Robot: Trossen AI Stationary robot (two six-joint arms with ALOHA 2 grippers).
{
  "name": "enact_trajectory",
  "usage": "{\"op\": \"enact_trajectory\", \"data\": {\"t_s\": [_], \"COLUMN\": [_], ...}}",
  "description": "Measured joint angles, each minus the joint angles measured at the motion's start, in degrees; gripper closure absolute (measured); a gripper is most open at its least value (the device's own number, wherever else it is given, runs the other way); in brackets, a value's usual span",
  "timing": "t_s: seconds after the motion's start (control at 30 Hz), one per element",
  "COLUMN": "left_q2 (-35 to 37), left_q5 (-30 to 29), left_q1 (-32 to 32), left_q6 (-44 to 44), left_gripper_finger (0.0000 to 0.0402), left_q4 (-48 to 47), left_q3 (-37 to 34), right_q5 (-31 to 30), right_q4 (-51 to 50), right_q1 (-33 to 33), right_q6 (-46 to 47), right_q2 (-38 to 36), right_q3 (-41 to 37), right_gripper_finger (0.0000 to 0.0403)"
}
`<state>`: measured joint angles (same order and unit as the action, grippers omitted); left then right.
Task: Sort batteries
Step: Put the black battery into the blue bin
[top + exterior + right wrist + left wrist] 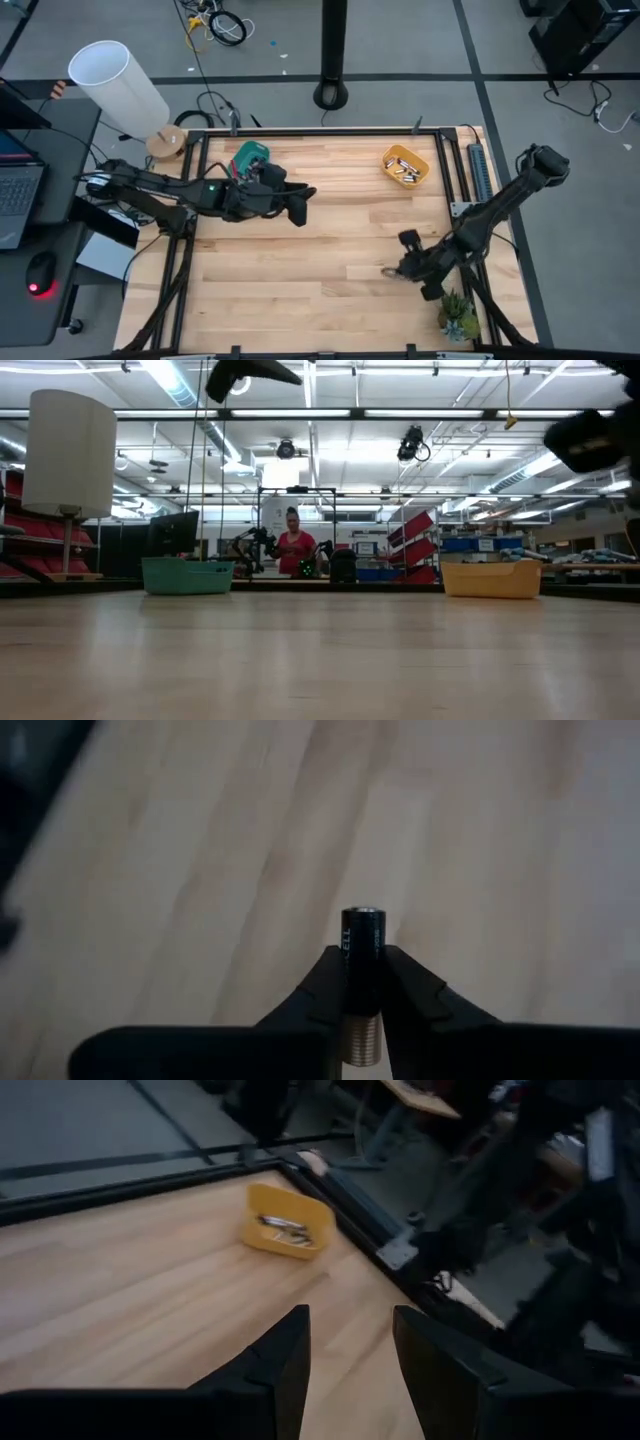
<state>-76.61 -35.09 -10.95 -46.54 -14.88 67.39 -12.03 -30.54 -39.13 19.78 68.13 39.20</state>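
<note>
My right gripper (362, 982) is shut on one small battery (361, 960), dark at one end and gold at the other; in the high view it hovers over the table's right near part (390, 271). The orange bin (404, 165) at the far right holds several batteries (282, 1227). The teal bin (248, 157) sits at the far left, partly under my left arm. My left gripper (350, 1342) is open and holds nothing, raised over the table's middle left (300, 208). My right gripper pinches the battery by its middle (361, 982) between the two fingertips, the fingers across its length. The dark end (361, 920) sticks out beyond the fingertips and the gold end (361, 1040) points back toward the wrist. The battery is lifted clear of the table.
A white lamp (122, 88) stands off the table's far left corner. A small green plant (458, 315) sits at the near right corner. A power strip (478, 168) lies along the right edge. A person (295, 550) stands far behind the table. Bare wood (300, 280) spreads across the middle.
</note>
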Motion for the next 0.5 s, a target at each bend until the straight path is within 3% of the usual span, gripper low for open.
{"op": "enact_trajectory", "data": {"t_s": [0.3,0.5], "left_q2": [-12.0,-15.7], "left_q5": [12.3,12.7], "left_q1": [-0.7,-1.0], "left_q6": [10.5,16.6], "left_gripper_finger": [0.0245,0.0245], "left_q4": [26.8,35.0], "left_q3": [-0.4,-0.4], "right_q5": [-6.1,-6.1], "right_q4": [21.2,41.5], "right_q1": [11.2,17.4], "right_q6": [-3.5,-4.8], "right_q2": [-13.7,-17.0], "right_q3": [0.0,0.1], "right_gripper_finger": [0.0360,0.0360]}}
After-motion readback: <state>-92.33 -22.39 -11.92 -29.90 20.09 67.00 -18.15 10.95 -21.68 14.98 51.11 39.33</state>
